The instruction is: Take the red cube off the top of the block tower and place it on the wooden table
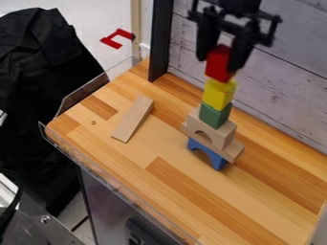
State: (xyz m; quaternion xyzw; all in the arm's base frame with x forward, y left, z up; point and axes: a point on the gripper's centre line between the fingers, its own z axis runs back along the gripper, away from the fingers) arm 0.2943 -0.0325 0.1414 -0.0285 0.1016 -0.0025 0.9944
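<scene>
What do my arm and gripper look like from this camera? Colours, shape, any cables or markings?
All black. The gripper has two thick, elongated jaws hanging under a slim crosspiece, with small knobby parts sticking out at its ends. The bit of arm in view above is a dark, bulky shape, cut off by the top edge. I can't make out any cables or markings.
</scene>
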